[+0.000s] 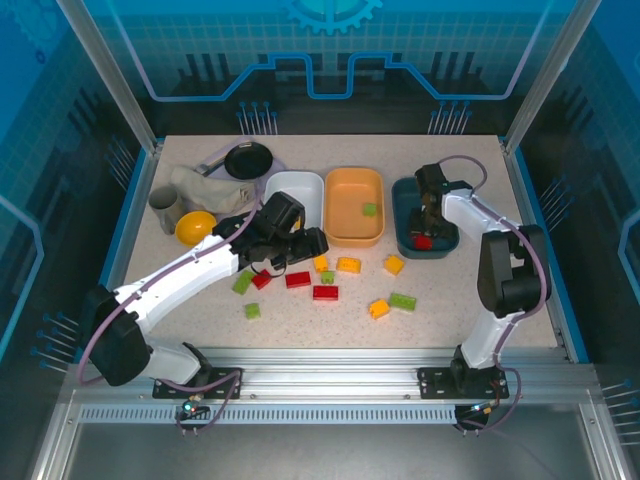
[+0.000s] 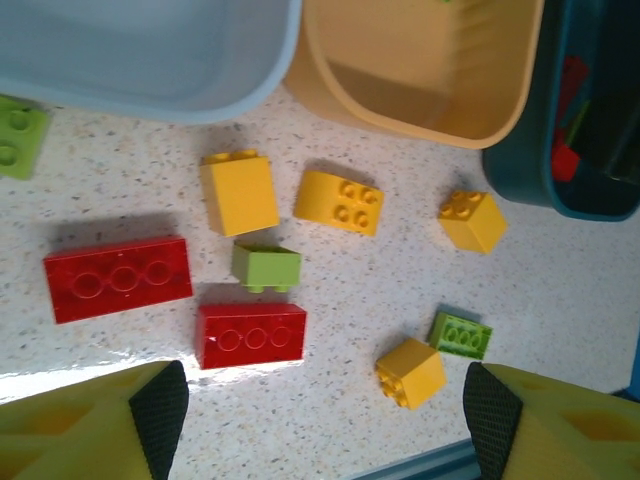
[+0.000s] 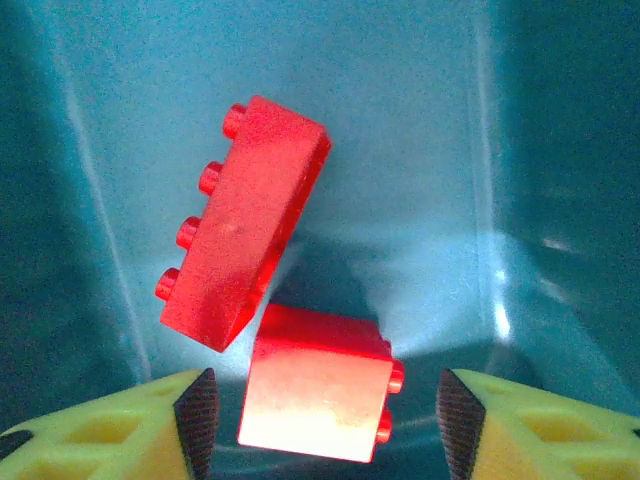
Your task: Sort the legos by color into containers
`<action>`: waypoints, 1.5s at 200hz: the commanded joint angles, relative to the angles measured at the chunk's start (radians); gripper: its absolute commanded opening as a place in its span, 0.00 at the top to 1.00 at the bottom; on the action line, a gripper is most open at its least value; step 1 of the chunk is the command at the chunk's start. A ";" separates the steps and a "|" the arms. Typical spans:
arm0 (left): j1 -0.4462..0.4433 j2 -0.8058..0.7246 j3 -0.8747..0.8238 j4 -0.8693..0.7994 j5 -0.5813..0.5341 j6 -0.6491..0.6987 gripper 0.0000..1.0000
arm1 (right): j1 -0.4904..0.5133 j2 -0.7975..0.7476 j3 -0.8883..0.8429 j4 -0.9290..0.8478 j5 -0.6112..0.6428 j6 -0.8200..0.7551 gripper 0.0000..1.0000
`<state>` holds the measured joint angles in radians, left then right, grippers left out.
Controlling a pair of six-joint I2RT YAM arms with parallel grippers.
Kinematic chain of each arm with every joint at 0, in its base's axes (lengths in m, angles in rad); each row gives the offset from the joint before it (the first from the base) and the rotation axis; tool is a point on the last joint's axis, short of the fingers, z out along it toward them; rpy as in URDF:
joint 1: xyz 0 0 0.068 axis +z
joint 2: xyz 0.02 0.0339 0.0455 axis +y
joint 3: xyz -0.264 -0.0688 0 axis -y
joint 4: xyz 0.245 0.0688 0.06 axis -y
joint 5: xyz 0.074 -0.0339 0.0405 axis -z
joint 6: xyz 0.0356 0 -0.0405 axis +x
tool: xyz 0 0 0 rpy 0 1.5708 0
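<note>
Loose legos lie mid-table: red bricks, yellow ones, green ones. My left gripper hovers open over them, its pads wide apart with nothing between; a red brick and a yellow cube lie just ahead. The white tray, the orange tray with one green brick, and the dark teal tray stand behind. My right gripper is open inside the teal tray. A red cube lies free between its pads, beside a tilted long red brick.
A black frying pan, a crumpled cloth, a grey cup and a small yellow bowl crowd the back left corner. A metal rail runs along the near edge.
</note>
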<state>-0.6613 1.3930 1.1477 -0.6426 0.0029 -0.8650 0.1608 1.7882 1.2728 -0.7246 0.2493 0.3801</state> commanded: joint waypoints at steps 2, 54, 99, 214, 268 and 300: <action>0.012 -0.060 -0.011 -0.088 -0.064 -0.033 0.24 | -0.008 -0.056 0.050 -0.029 -0.027 -0.012 0.34; 0.128 -0.147 -0.068 -0.171 -0.076 -0.028 0.27 | 0.047 -0.312 0.010 0.064 -0.073 -0.030 0.36; 0.189 -0.133 -0.112 -0.179 -0.012 0.037 0.29 | 0.209 -0.573 -0.205 0.272 -0.198 -0.037 0.37; -0.014 0.394 0.162 -0.104 -0.072 -0.093 0.28 | 0.474 -0.933 -0.676 0.417 -0.270 0.096 0.32; -0.024 0.556 0.297 -0.166 -0.151 -0.085 0.35 | 0.473 -1.022 -0.687 0.348 -0.236 0.098 0.32; -0.031 0.611 0.324 -0.152 -0.153 -0.074 0.40 | 0.470 -1.046 -0.691 0.330 -0.228 0.100 0.32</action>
<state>-0.6792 1.9625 1.4380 -0.7620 -0.1188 -0.9428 0.6220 0.7612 0.5964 -0.3695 0.0013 0.4686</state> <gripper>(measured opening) 0.619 0.683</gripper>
